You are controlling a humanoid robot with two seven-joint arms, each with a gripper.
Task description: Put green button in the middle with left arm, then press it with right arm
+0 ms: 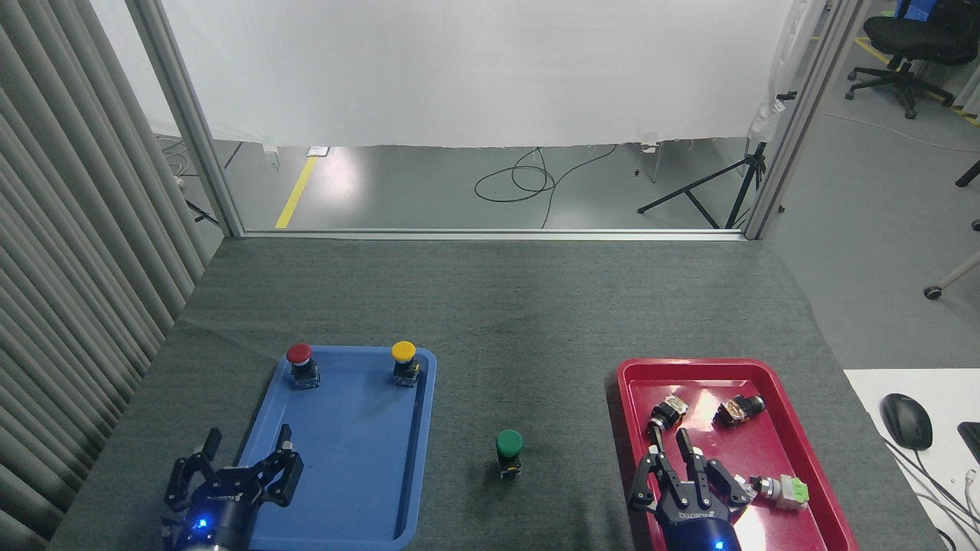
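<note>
The green button (508, 447) stands upright on the grey table (490, 306), alone between the blue tray (423, 451) and the red tray (796, 436). The right gripper (684, 468) hangs over the red tray, fingers spread, holding nothing. The left gripper (233, 473) sits at the blue tray's near corner, fingers spread too.

Worktop (490, 306) w/ dark grey ribbed cloth cover. Blue tray (348, 490) lies on it at front left, red tray (804, 451) at front right. Green button (508, 452) stands upright on bare cloth between the trays, touching neither, nearer the blue one. Far half of cloth bare. A white surface w/ a mouse (906, 420) sits beside the right edge.
</note>
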